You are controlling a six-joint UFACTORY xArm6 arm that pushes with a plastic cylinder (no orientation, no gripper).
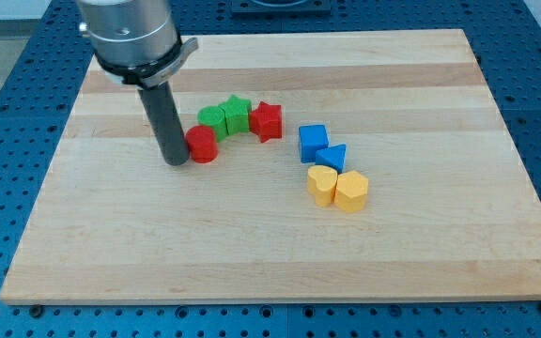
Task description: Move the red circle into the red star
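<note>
The red circle (202,145) lies on the wooden board, left of centre. My tip (176,161) stands right against its left side, touching it. The red star (268,121) sits to the circle's upper right, a short gap away. Between them lie a green round block (213,119) and a green star (238,113), both touching in a row with the red star; the green round block sits just above the red circle.
A blue cube (313,142) and a blue triangle (332,156) lie right of the red star. Two yellow blocks, a heart (321,185) and a hexagon-like one (351,191), lie below them. The board (421,244) sits on a blue perforated table.
</note>
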